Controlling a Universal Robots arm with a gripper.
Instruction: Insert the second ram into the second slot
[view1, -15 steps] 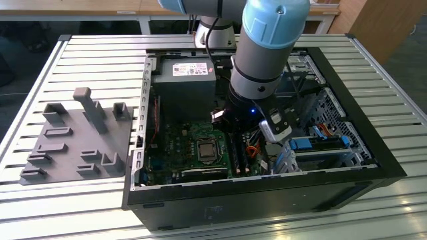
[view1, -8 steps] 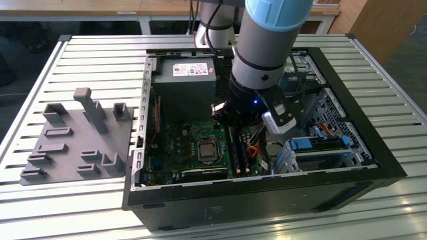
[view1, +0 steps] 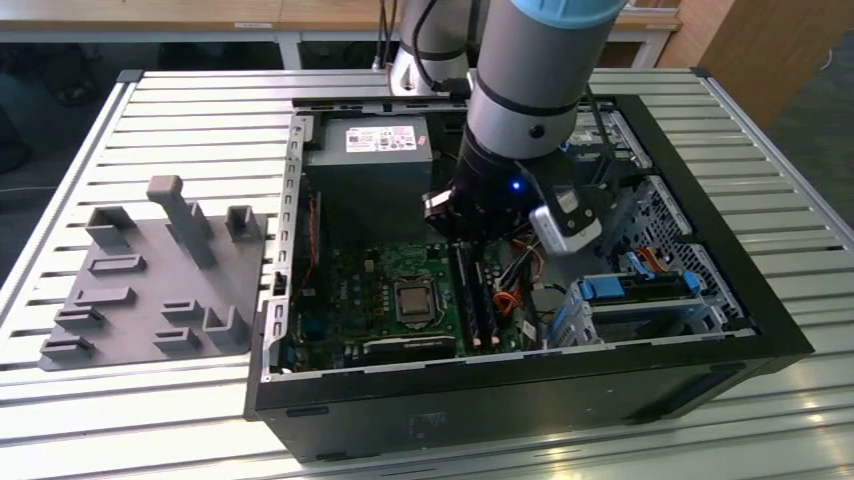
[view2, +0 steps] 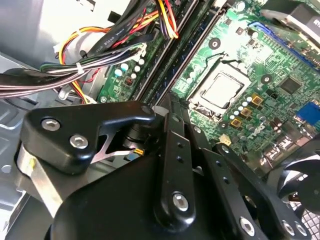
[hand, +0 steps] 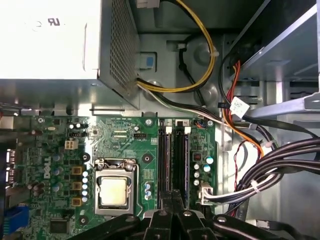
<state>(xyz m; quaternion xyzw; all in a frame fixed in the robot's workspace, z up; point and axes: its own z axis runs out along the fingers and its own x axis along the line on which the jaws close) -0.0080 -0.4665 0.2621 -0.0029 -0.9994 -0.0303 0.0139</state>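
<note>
My gripper (view2: 172, 150): matt black metal links, bright steel screw heads. Motherboard (hand: 125, 145): glossy green board; at its centre, a processor socket (hand: 114, 190) of dull silver metal. Memory slots (hand: 175, 160): black plastic. Power supply (hand: 55, 45): bare grey sheet metal, perforated side. Cables (hand: 280, 165): smooth black, yellow and orange plastic sheathing. Case (view1: 534, 410): matt black outside. Table (view1: 174, 110) at 12 o'clock of the case: ribbed pale metal. Tray (view1: 147, 290): matt grey plastic.

the arm (view1: 534, 70) at upper centre of the exterior view is a grey cylinder with a light blue band at its top and a black ring joint. a small blue light glows on the black wrist. the gripper (view2: 167, 150) linkage is matte black with silver screws.
</note>
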